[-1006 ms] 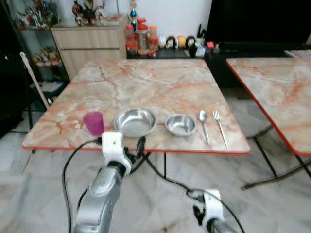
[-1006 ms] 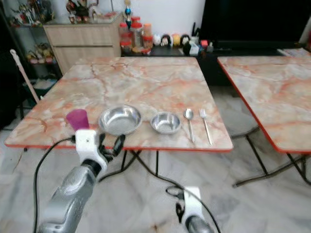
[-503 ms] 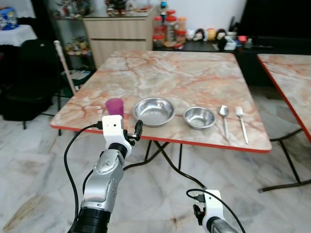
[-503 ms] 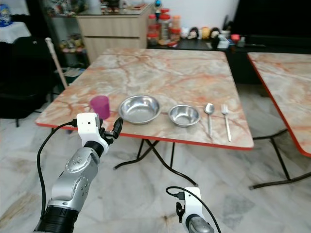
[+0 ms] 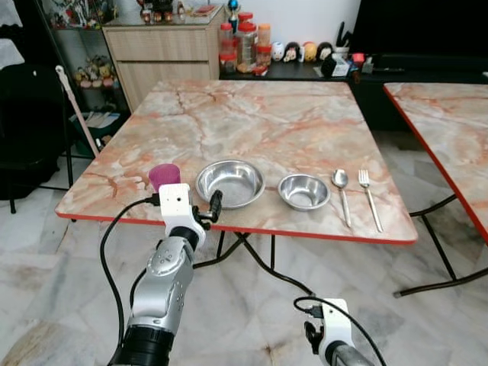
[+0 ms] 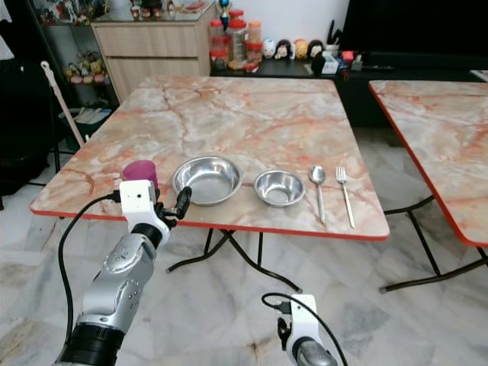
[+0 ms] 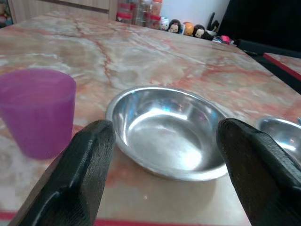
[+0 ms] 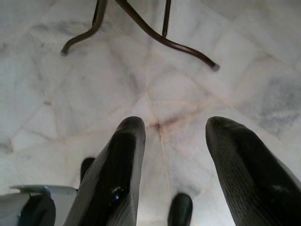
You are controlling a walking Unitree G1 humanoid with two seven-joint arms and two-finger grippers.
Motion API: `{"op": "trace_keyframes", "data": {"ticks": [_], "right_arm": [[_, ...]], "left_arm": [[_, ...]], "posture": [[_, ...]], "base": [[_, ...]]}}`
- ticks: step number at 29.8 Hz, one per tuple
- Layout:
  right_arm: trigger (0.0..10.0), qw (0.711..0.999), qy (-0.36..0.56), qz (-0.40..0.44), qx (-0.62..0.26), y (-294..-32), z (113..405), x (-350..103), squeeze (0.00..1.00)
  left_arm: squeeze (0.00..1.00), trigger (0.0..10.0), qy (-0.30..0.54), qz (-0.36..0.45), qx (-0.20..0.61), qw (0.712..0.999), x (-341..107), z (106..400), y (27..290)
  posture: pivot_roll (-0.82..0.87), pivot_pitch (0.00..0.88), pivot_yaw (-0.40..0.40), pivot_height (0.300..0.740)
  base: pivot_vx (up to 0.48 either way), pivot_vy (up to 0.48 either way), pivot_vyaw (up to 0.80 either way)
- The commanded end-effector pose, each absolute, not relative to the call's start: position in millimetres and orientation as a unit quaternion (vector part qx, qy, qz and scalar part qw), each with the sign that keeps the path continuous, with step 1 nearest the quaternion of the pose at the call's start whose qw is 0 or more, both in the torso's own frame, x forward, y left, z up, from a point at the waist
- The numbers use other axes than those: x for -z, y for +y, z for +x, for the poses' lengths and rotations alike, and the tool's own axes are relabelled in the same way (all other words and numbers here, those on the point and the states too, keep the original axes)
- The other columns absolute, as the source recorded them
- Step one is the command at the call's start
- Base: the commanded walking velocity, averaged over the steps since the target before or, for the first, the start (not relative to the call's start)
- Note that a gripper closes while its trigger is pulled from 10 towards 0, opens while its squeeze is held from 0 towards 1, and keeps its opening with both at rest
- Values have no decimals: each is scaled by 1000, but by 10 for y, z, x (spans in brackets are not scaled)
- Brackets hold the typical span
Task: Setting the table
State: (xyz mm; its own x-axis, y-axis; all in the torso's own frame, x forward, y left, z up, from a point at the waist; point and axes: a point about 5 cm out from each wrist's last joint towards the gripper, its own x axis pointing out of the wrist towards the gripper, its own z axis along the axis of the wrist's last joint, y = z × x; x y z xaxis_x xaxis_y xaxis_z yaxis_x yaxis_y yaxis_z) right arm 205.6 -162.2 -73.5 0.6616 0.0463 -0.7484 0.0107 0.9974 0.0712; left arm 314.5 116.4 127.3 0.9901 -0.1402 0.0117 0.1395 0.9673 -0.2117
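Along the front of the marble table point(image 5: 259, 114) stand a purple cup point(image 5: 163, 175), a large steel bowl point(image 5: 229, 183), a small steel bowl point(image 5: 303, 191), a spoon point(image 5: 341, 195) and a fork point(image 5: 370, 200), in a row from left to right. My left gripper point(image 5: 204, 210) is raised at the table's front edge, open and holding nothing. In the left wrist view its fingers point(image 7: 89, 174) frame the large bowl point(image 7: 169, 132), with the cup point(image 7: 35, 110) beside it. My right gripper point(image 8: 174, 141) hangs low, open, pointing at the floor.
A second marble table point(image 5: 450, 137) stands to the right across a gap. Behind are a wooden cabinet point(image 5: 156, 53), jars point(image 5: 244, 46) and a dark low unit point(image 5: 412, 69). A stick point(image 5: 75, 110) leans at the left. Folding table legs point(image 5: 252, 259) cross under the table.
The whole picture has shifted with the camera's motion, and the table now sits a little closer than 1.0 s ago. My left gripper stays open at the table's front edge.
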Motion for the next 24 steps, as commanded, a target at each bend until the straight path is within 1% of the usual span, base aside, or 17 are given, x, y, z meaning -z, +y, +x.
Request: {"op": "trace_keyframes", "data": {"ticks": [1,7,9,15,23,24], "right_arm": [[10000,915,401,45,-9,-1626,2089,712,0],[10000,915,401,37,-16,-1620,2094,710,0],[10000,911,410,31,-20,-1603,2082,722,0],[10000,912,408,35,-22,-1584,2090,718,0],[10000,913,406,36,-21,-1587,2097,713,0],[10000,913,406,36,-21,-1589,2100,712,0]], "left_arm": [[0,10000,-10,-109,72,991,-1305,3161,1170],[0,10000,-15,-108,76,991,-1312,3158,1156],[0,10000,-22,-111,77,991,-1330,3150,1160],[0,10000,-48,-124,86,987,-1405,3098,1177],[0,10000,-58,-132,84,986,-1432,3071,1198],[0,10000,-60,-132,83,986,-1438,3072,1202]], "posture": [[122,0,22,740],[125,0,20,740],[126,0,20,740],[131,0,23,740],[136,0,21,740],[136,0,21,740]], "base": [[337,0,0],[334,0,0],[321,0,0],[0,0,0],[0,0,0],[277,0,0]]}}
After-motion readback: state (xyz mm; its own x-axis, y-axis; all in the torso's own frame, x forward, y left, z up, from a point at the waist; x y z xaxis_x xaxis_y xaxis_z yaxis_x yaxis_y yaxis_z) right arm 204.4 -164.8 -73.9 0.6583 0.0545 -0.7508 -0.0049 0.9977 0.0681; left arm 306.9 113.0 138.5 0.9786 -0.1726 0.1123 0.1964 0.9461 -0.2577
